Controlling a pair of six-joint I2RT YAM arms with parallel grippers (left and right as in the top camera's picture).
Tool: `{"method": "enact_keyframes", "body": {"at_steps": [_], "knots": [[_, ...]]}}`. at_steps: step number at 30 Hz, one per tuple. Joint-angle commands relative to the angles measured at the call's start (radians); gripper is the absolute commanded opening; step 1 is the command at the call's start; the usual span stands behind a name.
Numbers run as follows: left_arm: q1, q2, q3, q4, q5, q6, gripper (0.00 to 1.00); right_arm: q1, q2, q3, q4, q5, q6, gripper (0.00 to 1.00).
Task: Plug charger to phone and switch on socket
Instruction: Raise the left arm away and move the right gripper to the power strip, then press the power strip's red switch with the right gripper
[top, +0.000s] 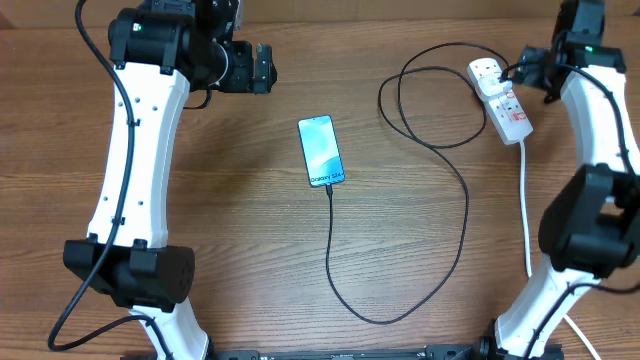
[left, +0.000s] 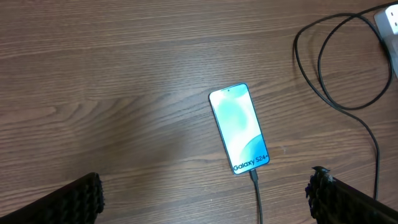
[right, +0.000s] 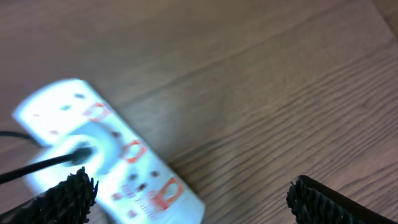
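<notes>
The right gripper (right: 189, 193), fingers spread wide and empty, hovers over the white rounded plastic power strip (right: 93, 137), nearer one finger. It looks light and slippery, likely to skate, so press its red-marked switch (right: 134, 149) straight down.

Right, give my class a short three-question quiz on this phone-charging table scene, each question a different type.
1. True or false: the charger meets the phone at its "Galaxy S24" end.
2. Which gripper is close by the socket? A) left gripper B) right gripper
3. Fill in: the socket's thick cord is ___ in colour.
Key: 1 true; 2 B; 3 white.
</notes>
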Motion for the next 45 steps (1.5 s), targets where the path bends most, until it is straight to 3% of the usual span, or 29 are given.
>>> {"method": "enact_keyframes", "body": {"at_steps": [1, 18, 45], "knots": [[0.0, 0.009, 0.002, 0.001, -0.013, -0.01, 1.0, -0.033, 0.046, 0.005, 0.013, 0.046, -0.012, 1.0], [0.0, 0.009, 0.002, 0.0, -0.012, -0.01, 1.0, -0.049, 0.192, 0.001, 0.107, -0.097, 0.0, 1.0], [0.0, 0.009, 0.002, 0.0, -0.012, -0.01, 1.0, -0.049, 0.209, -0.039, 0.123, -0.263, -0.002, 1.0]]}}
